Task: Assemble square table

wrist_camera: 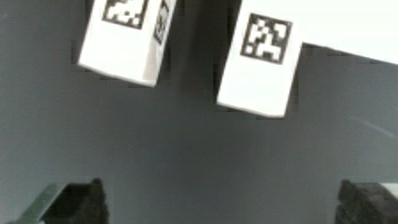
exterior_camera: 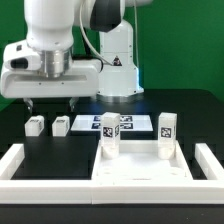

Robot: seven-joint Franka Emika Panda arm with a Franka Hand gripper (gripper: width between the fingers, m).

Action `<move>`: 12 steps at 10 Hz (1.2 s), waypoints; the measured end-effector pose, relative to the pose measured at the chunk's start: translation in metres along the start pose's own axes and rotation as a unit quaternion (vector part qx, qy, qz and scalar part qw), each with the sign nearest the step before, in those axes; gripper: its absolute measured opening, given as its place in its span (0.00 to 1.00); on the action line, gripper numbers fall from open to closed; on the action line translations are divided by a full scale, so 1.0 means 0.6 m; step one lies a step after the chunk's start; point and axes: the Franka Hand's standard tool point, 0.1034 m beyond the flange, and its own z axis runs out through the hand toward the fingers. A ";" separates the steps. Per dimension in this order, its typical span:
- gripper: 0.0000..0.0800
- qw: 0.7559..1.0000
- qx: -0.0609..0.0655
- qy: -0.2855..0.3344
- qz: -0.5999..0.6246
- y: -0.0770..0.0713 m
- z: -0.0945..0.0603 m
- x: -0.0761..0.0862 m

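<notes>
The black surface [exterior_camera: 190,120] is fenced by a low white wall [exterior_camera: 18,160] along the exterior view's left, right and lower edges. Open dark room lies at the exterior view's right and behind the marker board [exterior_camera: 95,122]. The white tabletop [exterior_camera: 140,162] sits in the lower middle of the exterior view, its raised rim close to the wall's near side. The left upright leg [exterior_camera: 110,136] and the right upright leg [exterior_camera: 166,135] stand at its two far corners. Well apart from it, at the exterior view's left, the outer lying leg [exterior_camera: 35,126] and the inner lying leg [exterior_camera: 61,125] rest on the surface, just beside each other but not touching. All four are short white blocks bearing black-and-white square tags, patterns and not words. A small dark mark on the arm's base [exterior_camera: 120,60] is too small to read. The claw [exterior_camera: 50,103] hangs above the lying legs with its jaws spread wide and nothing between them. In the wrist view the claw [wrist_camera: 221,200] shows dark fingertips [wrist_camera: 71,203] far apart over bare surface, clear of a tagged leg [wrist_camera: 125,40] and its neighbour leg [wrist_camera: 263,65].
</notes>
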 end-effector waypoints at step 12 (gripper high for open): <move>0.81 0.955 0.026 -0.295 0.010 -0.019 0.056 0.003</move>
